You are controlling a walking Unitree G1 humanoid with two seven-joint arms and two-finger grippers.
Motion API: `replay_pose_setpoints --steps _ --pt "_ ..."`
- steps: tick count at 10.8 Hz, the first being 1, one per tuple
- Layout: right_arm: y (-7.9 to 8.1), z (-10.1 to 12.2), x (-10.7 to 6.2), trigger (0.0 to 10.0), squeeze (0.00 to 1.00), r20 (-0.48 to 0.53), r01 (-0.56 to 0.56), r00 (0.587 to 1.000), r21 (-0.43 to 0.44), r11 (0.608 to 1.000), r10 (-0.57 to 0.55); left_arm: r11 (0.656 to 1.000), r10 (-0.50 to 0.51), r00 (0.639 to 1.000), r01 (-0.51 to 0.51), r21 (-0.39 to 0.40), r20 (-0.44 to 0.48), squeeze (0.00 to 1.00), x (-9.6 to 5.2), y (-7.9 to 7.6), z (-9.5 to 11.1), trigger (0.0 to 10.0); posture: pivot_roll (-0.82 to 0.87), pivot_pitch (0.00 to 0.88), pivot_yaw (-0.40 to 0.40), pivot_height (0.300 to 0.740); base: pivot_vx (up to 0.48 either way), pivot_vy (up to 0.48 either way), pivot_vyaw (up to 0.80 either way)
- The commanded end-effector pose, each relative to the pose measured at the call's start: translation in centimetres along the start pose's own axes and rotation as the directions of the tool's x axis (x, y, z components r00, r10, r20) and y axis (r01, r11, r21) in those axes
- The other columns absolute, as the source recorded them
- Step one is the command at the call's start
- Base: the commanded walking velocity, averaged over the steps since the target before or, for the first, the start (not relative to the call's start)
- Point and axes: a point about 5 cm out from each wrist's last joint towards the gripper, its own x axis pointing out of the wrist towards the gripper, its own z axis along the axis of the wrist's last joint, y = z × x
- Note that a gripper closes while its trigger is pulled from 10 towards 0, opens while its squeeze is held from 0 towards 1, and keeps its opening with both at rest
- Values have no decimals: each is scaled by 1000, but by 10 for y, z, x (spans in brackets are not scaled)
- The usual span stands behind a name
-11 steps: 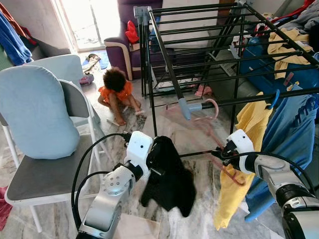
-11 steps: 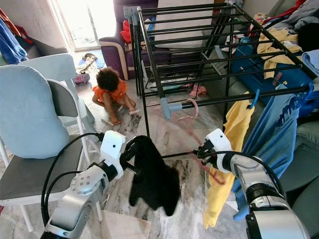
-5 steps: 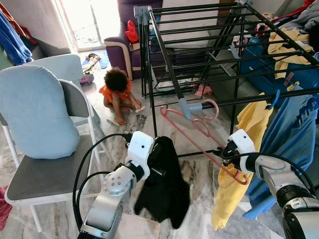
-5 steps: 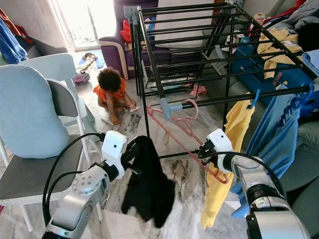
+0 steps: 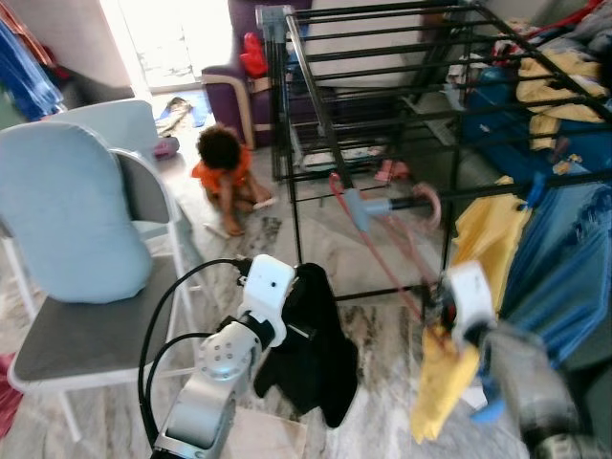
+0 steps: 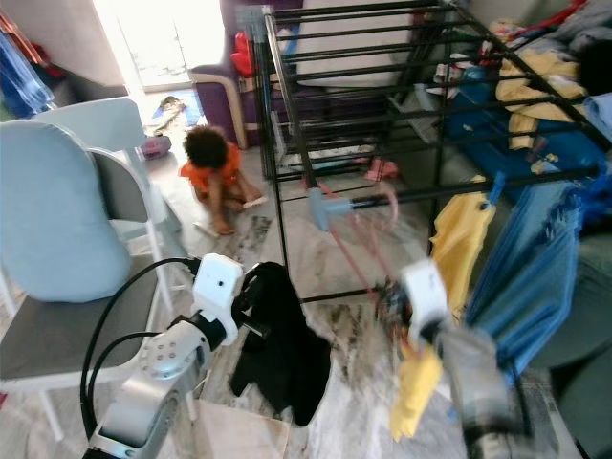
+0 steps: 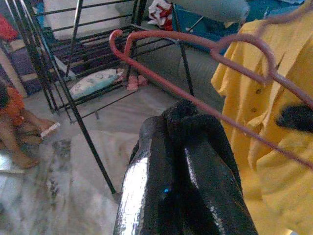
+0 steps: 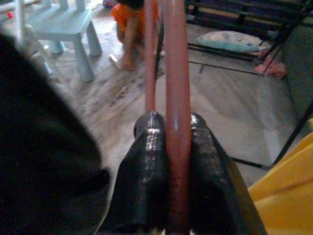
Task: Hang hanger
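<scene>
Pink hanger (image 5: 382,251) slants below black drying rack (image 5: 316,105), hook end near rack's grey corner joint (image 5: 355,207); we can't tell if hook rests on rail, frame blurred. Right gripper (image 8: 168,147) clamps hanger's bar between 2 fingers, below rack's front rail. Yellow shirt (image 5: 478,239) hangs on rack beside right gripper. Left gripper (image 7: 183,147) pinches black garment (image 5: 316,349), just left of rack's front leg. Person in orange (image 5: 222,170) crouches on floor left of rack.
</scene>
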Motion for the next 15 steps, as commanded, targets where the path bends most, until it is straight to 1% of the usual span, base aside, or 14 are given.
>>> replay_pose_setpoints --steps 1,2,3,4,5,6,7,11,15 --pt "3 6 0 10000 0 5 8 1000 13 1000 -8 1000 -4 999 3 15 32 0 2 -2 7 10000 -106 0 26 740 0 0 0" --pt "7 4 -4 10000 0 -9 16 1000 27 1000 -16 1000 1 999 -2 14 37 0 3 -2 8 10000 -106 0 26 740 0 0 0" --pt "16 7 -8 10000 0 6 57 998 15 998 -58 999 23 999 -24 24 41 0 3 0 9 10000 -108 0 25 740 0 0 0" --pt "23 6 -9 10000 0 -1 82 997 23 996 -82 998 40 998 -41 36 41 0 3 1 9 10000 -103 0 23 740 0 0 0" --pt "27 3 -11 10000 0 -37 120 992 23 993 -119 997 59 998 -61 47 37 0 1 3 8 10000 -95 0 20 740 0 0 0" --pt "27 3 -12 10000 0 -73 144 987 46 989 -140 996 66 997 -67 50 28 0 -2 5 4 10000 -88 0 16 740 0 0 0" --pt "25 6 -11 10000 0 -90 151 986 87 985 -143 996 67 997 -68 52 22 0 -3 5 3 10000 -88 0 13 740 0 0 0" --pt "28 12 -4 10000 0 -113 139 986 108 984 -127 997 57 998 -58 50 26 0 2 3 4 10000 -85 0 9 740 -251 0 0" --pt "26 18 1 10000 0 -111 149 984 103 983 -137 996 66 997 -68 56 37 0 3 7 7 10000 -78 0 2 740 -281 0 0"
